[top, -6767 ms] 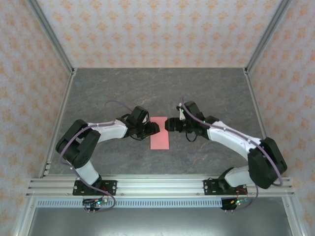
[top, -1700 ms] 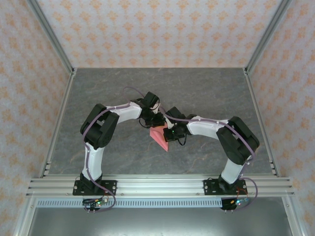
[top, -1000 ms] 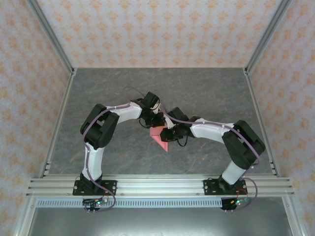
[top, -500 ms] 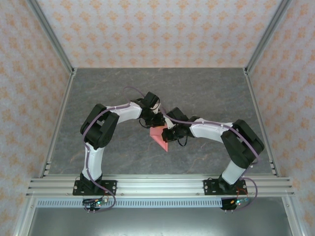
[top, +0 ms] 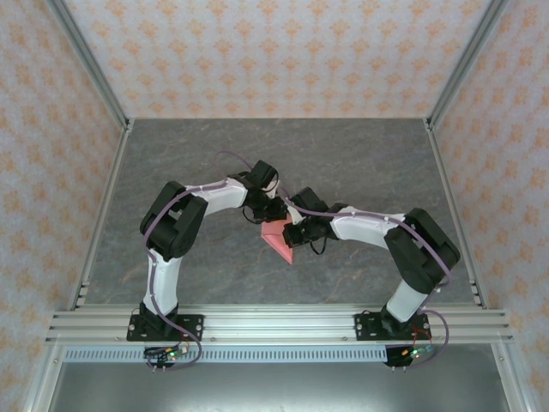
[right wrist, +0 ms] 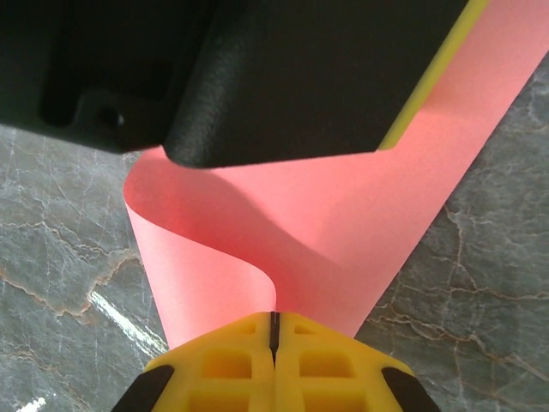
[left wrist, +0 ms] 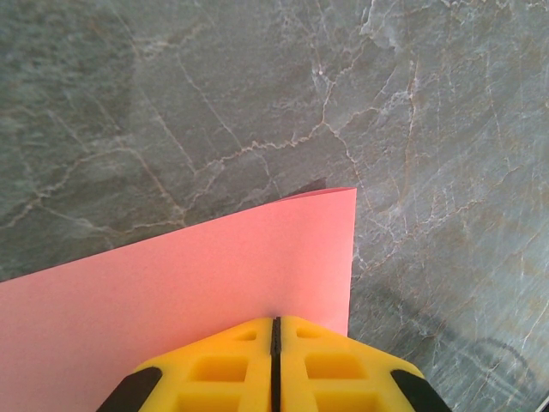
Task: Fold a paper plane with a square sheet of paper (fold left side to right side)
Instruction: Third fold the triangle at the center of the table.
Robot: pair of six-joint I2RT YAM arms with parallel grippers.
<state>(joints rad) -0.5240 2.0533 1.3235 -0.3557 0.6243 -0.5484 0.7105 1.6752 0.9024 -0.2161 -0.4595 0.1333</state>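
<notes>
**Pinching the paper from both sides for the fold**

On the left, our left gripper (left wrist: 275,342) has its yellow fingers (left wrist: 225,360) closed flat on one edge of the paper (left wrist: 214,270), close to a corner. We judge that this pins the side so it cannot slide. The paper sits in the middle of the table (top: 369,154), between the two grippers, partly lifted and curling rather than lying flat. On the right, our right gripper (right wrist: 274,336) is likewise clamped on the paper, just where it bends round in a soft loop. We read that loop as the reason for the hold. One side is being carried over toward the other, not yet creased, so the edges can be matched before pressing.
</notes>
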